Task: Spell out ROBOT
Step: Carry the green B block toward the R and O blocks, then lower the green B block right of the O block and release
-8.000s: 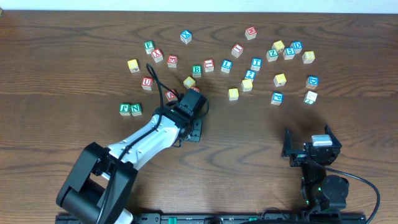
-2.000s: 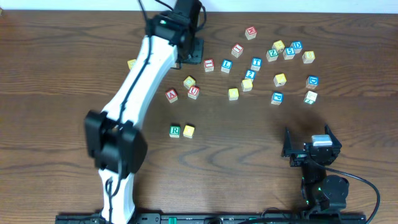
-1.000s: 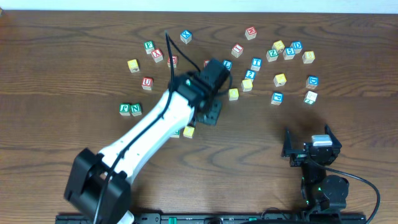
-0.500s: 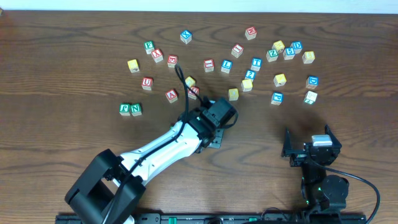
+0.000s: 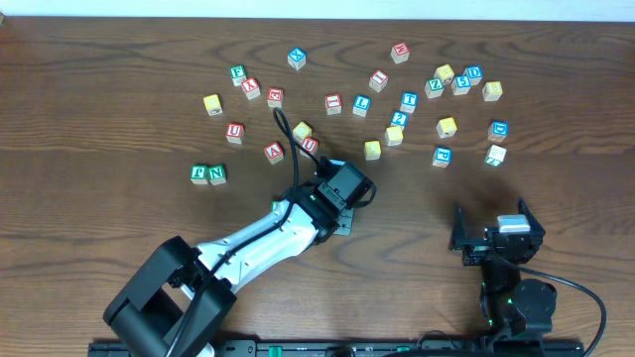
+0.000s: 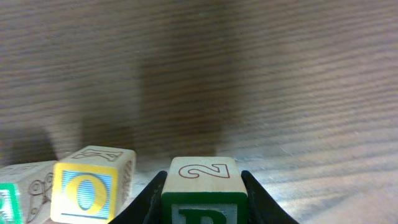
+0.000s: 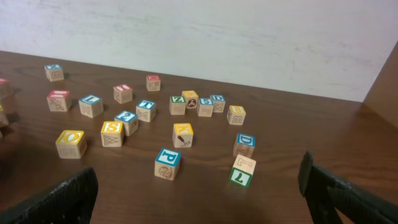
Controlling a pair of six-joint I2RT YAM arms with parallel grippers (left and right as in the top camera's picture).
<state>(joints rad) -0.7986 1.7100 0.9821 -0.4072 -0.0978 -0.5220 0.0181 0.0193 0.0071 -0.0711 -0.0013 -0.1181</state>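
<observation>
Holding a green-letter block (image 6: 200, 179) between its two fingers, the left gripper (image 6: 203, 200) is low over the table (image 6: 261, 74). The jaws are pulled in narrow, one finger pressed on each side of the block. A side of the block shows a number 2. The green letter on its top is cut off at the bottom, so I cannot read it all. I also cannot tell if the block is touching the table yet.

Just to the left of the gripper sits a yellow O block (image 6: 87, 186). There is only a thin gap between it and the held block, and their letters face the same way. A third block (image 6: 17, 194) with a bit of green on it sits further left, touching the yellow one or nearly so.

So the line of blocks runs side to side, out from the gripper's left finger. I think the held block only has to go straight down, or a tiny bit left, to join the line.

The right gripper (image 7: 198, 198) is well away on the other side, wide open and holding nothing. The left arm is the one for this job.
</observation>
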